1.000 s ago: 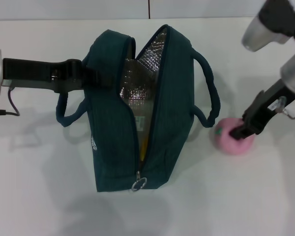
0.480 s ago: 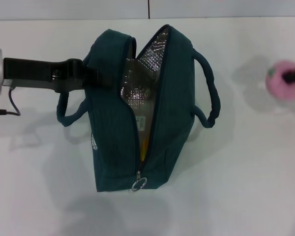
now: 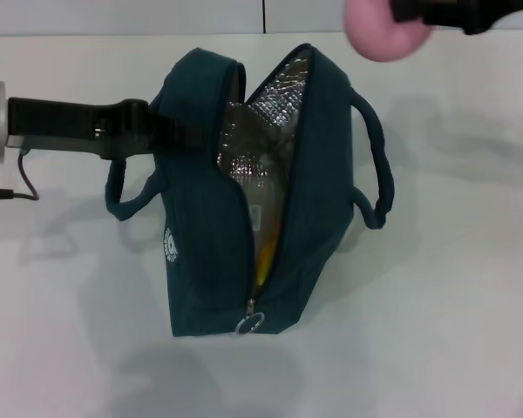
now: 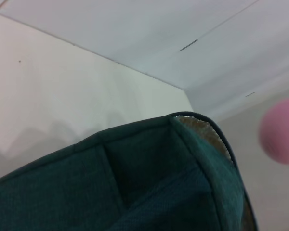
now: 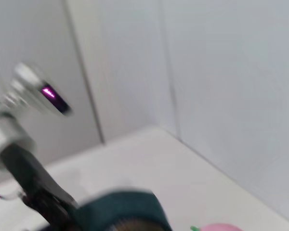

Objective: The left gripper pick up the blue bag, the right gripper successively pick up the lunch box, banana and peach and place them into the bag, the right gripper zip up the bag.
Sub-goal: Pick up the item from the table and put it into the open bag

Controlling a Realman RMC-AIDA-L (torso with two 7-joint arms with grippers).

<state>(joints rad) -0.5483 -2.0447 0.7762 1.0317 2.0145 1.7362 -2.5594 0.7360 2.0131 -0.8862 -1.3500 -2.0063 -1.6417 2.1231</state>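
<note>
The blue bag (image 3: 200,218) stands unzipped on the white table (image 3: 436,287), its silver foil lining (image 3: 253,139) showing. My left gripper (image 3: 161,131) is shut on the bag's left wall near the far end, holding it open. Inside, a yellow strip of the banana (image 3: 266,252) shows, with a pale glimpse of the lunch box (image 3: 255,215) above it. The pink peach (image 3: 383,33) hangs in the air just beyond the bag's far right corner, with my right gripper (image 3: 405,12) shut on it. The left wrist view shows the bag's rim (image 4: 183,159) and the peach (image 4: 282,130) beyond it.
The ring-pull zipper (image 3: 250,324) hangs at the bag's near end. One loop handle (image 3: 375,165) droops to the right, the other (image 3: 122,196) to the left. A wall panel (image 3: 157,13) runs behind the table. The right wrist view shows the left arm (image 5: 33,178) beside the bag (image 5: 120,211).
My right gripper lifted the peach off the table right of the bag and carried it up and leftward to the bag's far end. The bag and left gripper barely moved.
</note>
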